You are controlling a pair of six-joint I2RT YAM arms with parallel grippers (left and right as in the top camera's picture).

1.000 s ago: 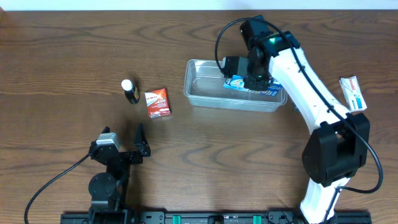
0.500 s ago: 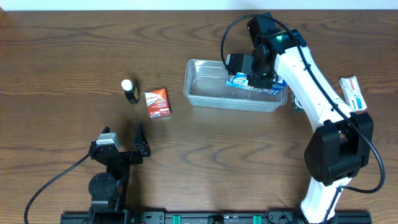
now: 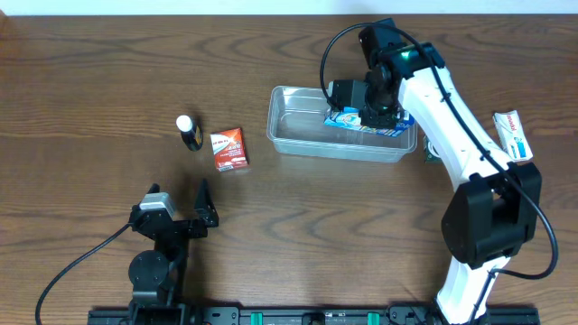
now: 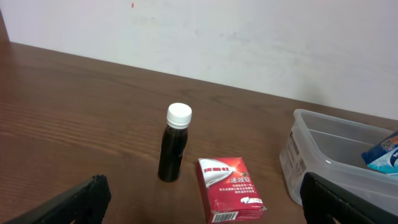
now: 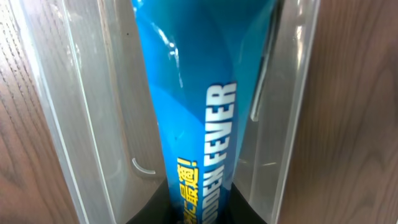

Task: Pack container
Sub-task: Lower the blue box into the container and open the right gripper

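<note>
The container [image 3: 293, 144], a clear plastic tub, lies at the table's far middle; its wall [image 5: 81, 124] also fills the right wrist view. A long blue box [image 3: 348, 118] sits inside it at the right end, and my right gripper [image 3: 372, 116] is part open around that blue box [image 5: 193, 118], with the jaws dark on both sides of its near end. My left gripper [image 3: 206, 209] stands open near the front left, nothing between its fingers [image 4: 87, 196]. It faces a dark bottle with a white cap [image 4: 174, 146] and a red carton [image 4: 229, 190].
The dark bottle [image 3: 188, 132] and red carton [image 3: 228, 149] stand left of the container. A white and red tube [image 3: 512, 135] lies at the far right, beyond the right arm. The container's left half holds nothing I can see.
The right gripper has barely moved, staying with the blue box inside the container. The left arm has not moved.
</note>
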